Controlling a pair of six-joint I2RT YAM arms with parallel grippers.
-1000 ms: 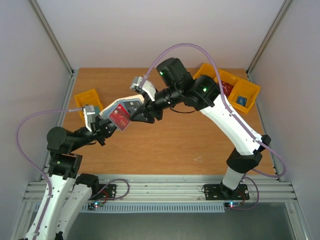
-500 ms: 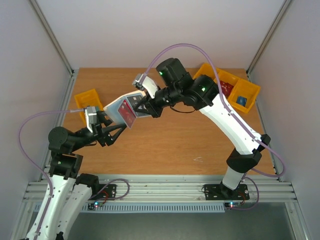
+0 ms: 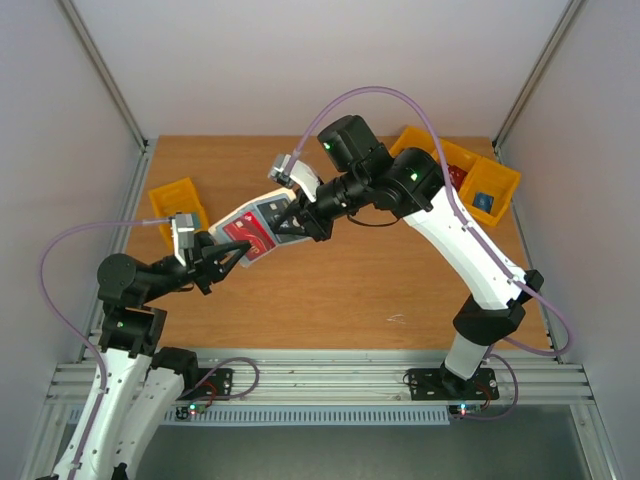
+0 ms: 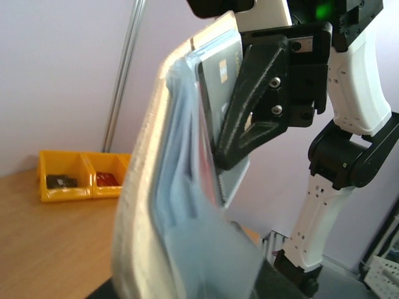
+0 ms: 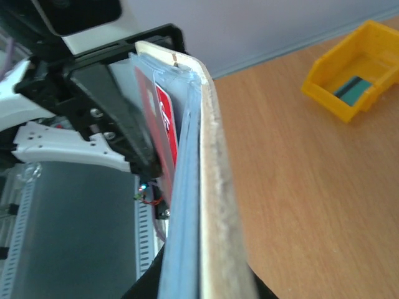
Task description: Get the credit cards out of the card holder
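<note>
The card holder (image 3: pixel 234 215) hangs open in the air above the table's left middle, beige outside, pale blue-grey inside. A red credit card (image 3: pixel 250 236) sits in its near half and a dark grey credit card (image 3: pixel 271 211) in its far half. My left gripper (image 3: pixel 226 254) is closing on the holder's near-left end. My right gripper (image 3: pixel 298 220) is shut on the far-right end, one finger (image 4: pixel 255 93) lying over the grey card (image 4: pixel 218 75). In the right wrist view the holder (image 5: pixel 215 187) runs edge-on, with the red card (image 5: pixel 166 124) against its inner face.
One yellow bin (image 3: pixel 178 200) stands at the table's left edge. A pair of yellow bins (image 3: pixel 480 185) with red and blue items sits at the back right corner. Aluminium frame posts rise at both back corners.
My left gripper opened at the holder's near end and is now closing on it again. My right gripper closed on the far end and shifted slightly right.
</note>
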